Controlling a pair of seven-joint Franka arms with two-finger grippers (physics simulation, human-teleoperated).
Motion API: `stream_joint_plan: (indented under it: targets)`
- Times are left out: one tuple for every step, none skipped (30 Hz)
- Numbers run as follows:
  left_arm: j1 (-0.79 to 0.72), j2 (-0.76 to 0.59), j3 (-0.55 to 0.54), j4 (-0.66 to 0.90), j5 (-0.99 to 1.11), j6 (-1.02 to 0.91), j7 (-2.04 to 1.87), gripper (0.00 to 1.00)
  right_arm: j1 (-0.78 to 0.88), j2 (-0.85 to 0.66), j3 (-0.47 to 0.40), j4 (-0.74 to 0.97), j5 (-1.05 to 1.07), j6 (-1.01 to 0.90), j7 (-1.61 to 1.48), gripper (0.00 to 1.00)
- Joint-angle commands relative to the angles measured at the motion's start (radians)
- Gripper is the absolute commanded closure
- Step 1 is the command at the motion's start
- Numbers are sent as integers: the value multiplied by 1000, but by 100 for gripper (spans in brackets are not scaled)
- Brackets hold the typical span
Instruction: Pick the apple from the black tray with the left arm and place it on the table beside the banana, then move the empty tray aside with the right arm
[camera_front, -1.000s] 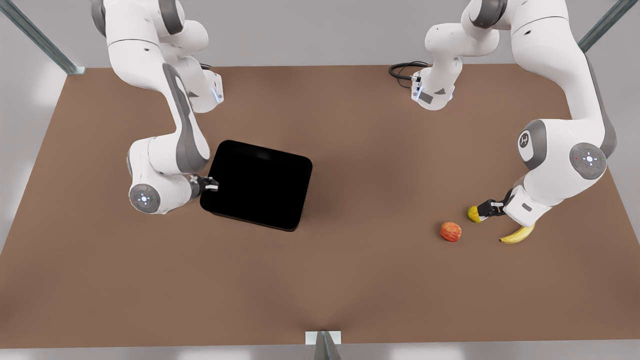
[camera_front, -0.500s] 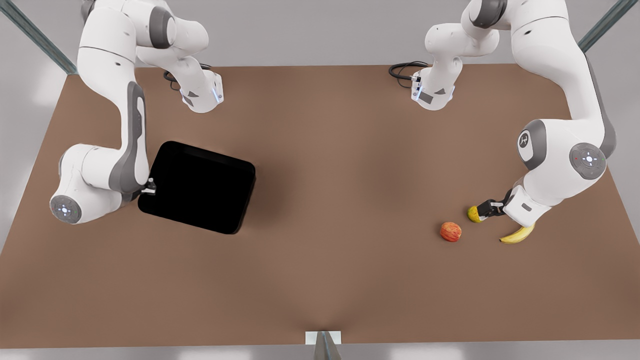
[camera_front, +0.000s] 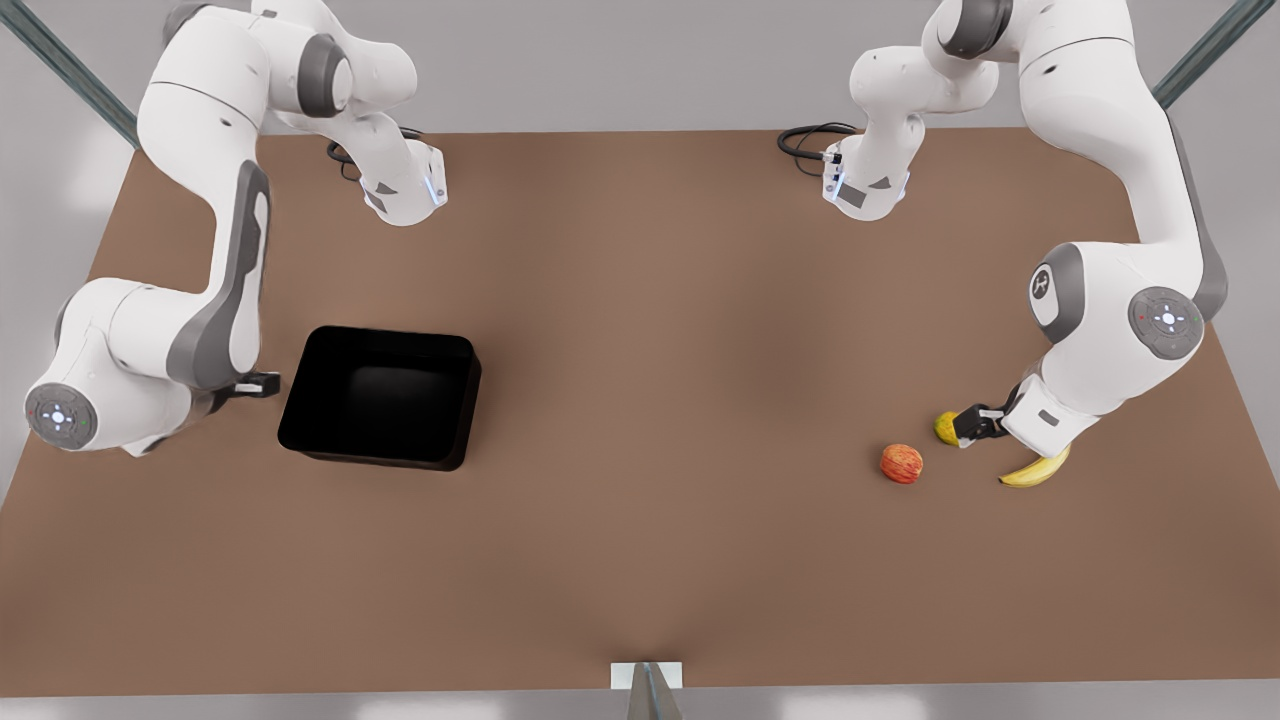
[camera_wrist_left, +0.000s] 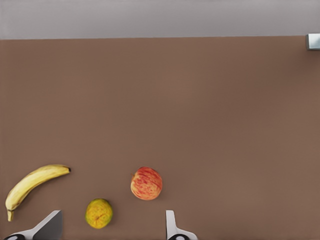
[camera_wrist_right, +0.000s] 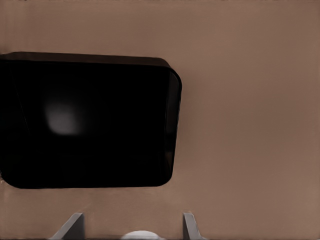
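Now note the apple (camera_front: 901, 463) rests on the table (camera_front: 640, 560) at lower right near the banana (camera_front: 1035, 468); the black tray (camera_front: 380, 398) sits empty at left. Left gripper (camera_front: 968, 424) and right gripper (camera_front: 258, 383) both stand spread apart, holding nothing; little seems left.

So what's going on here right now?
The apple already lies on the table near the banana and a yellow-green fruit. The left gripper hovers open by that fruit. At the front view's left, the right gripper is open just beside the empty tray, apart from its wall, so the tray looks released.
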Motion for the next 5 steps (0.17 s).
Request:
stream_joint_plan:
  targets:
    - [0, -1, 0, 0, 5, 8, -1, 0, 2, -22, 3, 34, 51, -112, -177, 0]
    - [0, -1, 0, 0, 5, 8, -1, 0, 5, -31, 28, 105, 57, -138, -155, 0]
    - [0, -1, 0, 0, 5, 6, 1, 0, -4, -60, 95, 138, 53, -140, -105, 0]
    - [0, -1, 0, 0, 5, 6, 1, 0, -58, -89, 199, 168, 40, -138, -46, 0]
    - [0, -1, 0, 0, 5, 6, 2, 0, -136, -114, 367, 180, -33, -128, -5, 0]
